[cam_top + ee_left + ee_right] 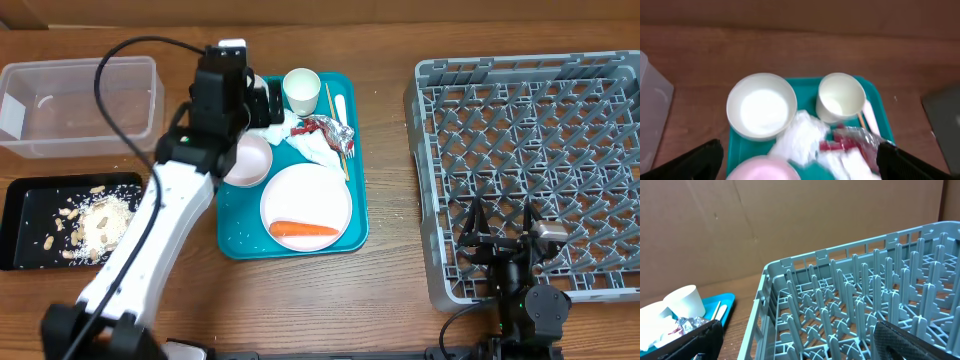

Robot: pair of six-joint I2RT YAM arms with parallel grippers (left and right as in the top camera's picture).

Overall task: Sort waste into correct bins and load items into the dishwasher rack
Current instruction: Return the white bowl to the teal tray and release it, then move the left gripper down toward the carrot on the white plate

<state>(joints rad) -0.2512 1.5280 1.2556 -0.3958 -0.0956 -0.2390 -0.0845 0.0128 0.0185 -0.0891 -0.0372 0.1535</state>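
Overhead, nearest the robot's base, the right end effector hangs at the near edge of the large square grey plastic grid rack, its fingers spread wide and empty. Across on the flat teal plastic serving tray, the near end carries a white round plate with an orange carrot lying on it. The carrot looks firm and tapered, probably easiest to pinch across its thick middle. Just beyond the plate sits a pale pinkish-white round bowl. Over the tray's back left corner the left end effector hovers, its dark fingers far apart at the left wrist view's lower corners and clamped on nothing. Between them lie the crumpled white paper napkins and, touching them on the right, a crinkled red-and-silver foil wrapper. Both should be very light, soft and compressible, so a pinch across a raised fold near the middle ought to hold. The foil may be slick and could slip out, and one napkin may drag its neighbour along. The napkins are a loose, puffy heap, and the wrapper is shiny and creased. Farthest back stand a second white round bowl and a small white cup. They look rigid, smooth and probably breakable, best taken by the rim. Thin light wooden chopsticks lie just right of the cup.
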